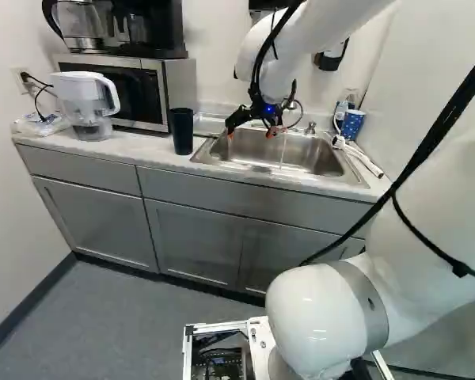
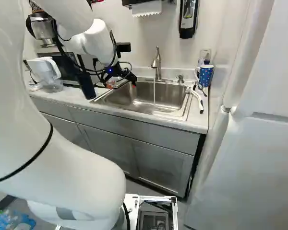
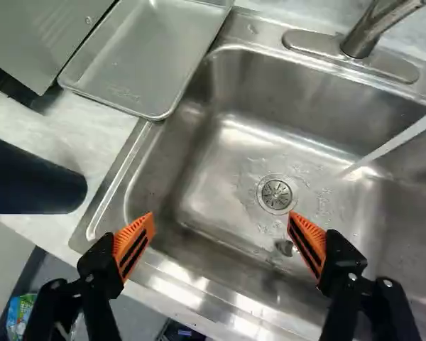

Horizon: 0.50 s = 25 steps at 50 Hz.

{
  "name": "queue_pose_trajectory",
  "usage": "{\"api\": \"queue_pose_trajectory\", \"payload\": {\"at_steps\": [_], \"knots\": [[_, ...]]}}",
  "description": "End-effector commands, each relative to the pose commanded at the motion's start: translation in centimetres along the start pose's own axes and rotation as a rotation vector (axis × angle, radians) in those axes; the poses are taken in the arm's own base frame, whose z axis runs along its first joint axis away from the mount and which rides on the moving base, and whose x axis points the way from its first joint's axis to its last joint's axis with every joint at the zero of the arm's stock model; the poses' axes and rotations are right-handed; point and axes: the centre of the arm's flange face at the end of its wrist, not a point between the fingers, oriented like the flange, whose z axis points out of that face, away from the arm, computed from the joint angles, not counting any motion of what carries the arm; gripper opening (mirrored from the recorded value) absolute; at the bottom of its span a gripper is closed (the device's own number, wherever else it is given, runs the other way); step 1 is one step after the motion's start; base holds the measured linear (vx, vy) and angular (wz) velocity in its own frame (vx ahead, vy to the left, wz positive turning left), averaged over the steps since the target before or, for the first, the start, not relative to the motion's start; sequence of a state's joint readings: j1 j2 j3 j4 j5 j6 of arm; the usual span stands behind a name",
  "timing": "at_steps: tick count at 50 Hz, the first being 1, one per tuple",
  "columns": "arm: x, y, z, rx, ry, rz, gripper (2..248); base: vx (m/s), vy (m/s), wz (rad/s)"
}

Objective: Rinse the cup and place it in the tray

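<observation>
My gripper (image 1: 249,134) hangs over the left part of the sink (image 1: 324,161). In the wrist view the gripper (image 3: 221,233) is open, its orange pads wide apart with only sink beneath. A dark tall cup (image 1: 182,131) stands upright on the counter left of the sink; the wrist view shows this cup (image 3: 32,177) beside one finger, apart from it. A blue dotted mug (image 2: 206,76) stands right of the sink. The shallow metal tray (image 3: 145,64) lies at the sink's far left corner, overlapping its rim. Water (image 2: 154,93) runs from the faucet (image 2: 157,63) into the basin.
On the counter to the left are a white water pitcher (image 1: 85,103) and a microwave (image 1: 131,87) with a coffee maker (image 1: 146,28) on top. A white item with a black end (image 2: 197,97) lies near the mug. A refrigerator stands close at the right.
</observation>
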<state>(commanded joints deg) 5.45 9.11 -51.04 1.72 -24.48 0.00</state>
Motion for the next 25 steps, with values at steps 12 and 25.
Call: {"api": "queue_pose_trajectory", "payload": {"at_steps": [12, 25], "knots": [[-0.1, -2.0, 0.0, 0.027, -0.001, -0.037, 247, 0.0, 0.0, 0.0], [-0.1, -4.2, 0.0, 0.056, -0.003, -0.078, 247, 0.0, 0.0, 0.0]]}}
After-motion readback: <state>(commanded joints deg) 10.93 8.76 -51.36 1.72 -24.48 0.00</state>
